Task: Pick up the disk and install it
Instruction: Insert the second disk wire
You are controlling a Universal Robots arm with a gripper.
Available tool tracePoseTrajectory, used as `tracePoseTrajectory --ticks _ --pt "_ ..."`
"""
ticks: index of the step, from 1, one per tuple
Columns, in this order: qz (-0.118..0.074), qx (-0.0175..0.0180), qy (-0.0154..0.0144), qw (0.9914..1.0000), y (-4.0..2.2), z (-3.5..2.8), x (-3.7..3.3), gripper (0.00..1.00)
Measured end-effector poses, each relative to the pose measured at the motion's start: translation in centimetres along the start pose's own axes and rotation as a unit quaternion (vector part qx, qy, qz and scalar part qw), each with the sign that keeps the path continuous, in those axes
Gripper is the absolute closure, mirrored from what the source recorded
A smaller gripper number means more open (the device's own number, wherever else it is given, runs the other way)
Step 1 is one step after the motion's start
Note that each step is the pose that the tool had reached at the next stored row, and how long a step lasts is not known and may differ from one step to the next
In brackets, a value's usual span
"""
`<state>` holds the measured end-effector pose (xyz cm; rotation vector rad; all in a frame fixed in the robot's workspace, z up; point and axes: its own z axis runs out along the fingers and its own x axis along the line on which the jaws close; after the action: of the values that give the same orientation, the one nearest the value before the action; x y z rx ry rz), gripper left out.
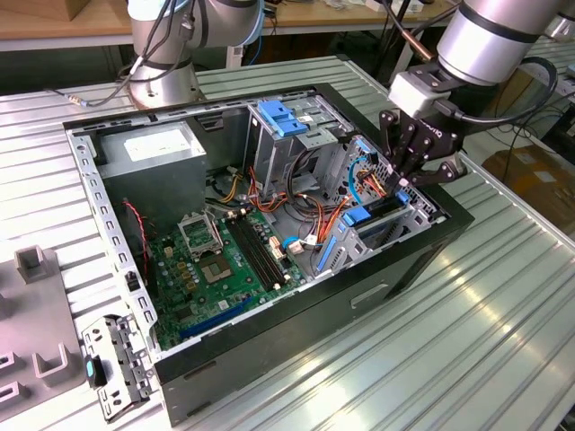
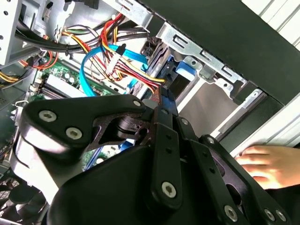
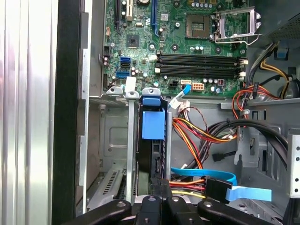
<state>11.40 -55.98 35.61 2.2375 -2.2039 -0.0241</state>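
The disk [image 3: 157,159] stands on edge in a slot of the metal drive bay [image 3: 112,136] of the open computer case [image 1: 296,323]. It is dark, with blue plastic rails [image 3: 153,124] along it. In the exterior view the disk [image 1: 382,208] sits at the case's right end, under my gripper [image 1: 402,184]. The black fingers come together to a point right at the disk's [image 2: 169,86] outer edge. My gripper [image 3: 160,183] looks shut, with its tips [image 2: 158,104] against that edge rather than around the disk's body.
Red, yellow and blue cables [image 2: 117,61] hang close beside the bay. The motherboard [image 1: 220,260] covers part of the case floor, with a grey power supply [image 1: 157,148] and a blue latch [image 1: 283,117] behind it. A person's hand [image 2: 267,164] rests by the case's outer wall. Grey fixtures [image 1: 36,265] lie at the exterior view's left.
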Motion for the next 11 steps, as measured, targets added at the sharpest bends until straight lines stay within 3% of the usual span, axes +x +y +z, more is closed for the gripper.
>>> tracePoseTrajectory --ticks 3,5,9,11 --pt "0.000 0.0000 -0.0002 1.00000 0.50 0.01 0.00 0.89" --pt "0.000 0.0000 -0.0001 1.00000 0.51 -0.10 -0.01 0.89" --pt "0.000 0.0000 -0.0005 1.00000 0.55 -1.23 -0.02 0.89" --pt "0.000 0.0000 -0.0005 1.00000 0.55 -1.37 -0.02 0.89"
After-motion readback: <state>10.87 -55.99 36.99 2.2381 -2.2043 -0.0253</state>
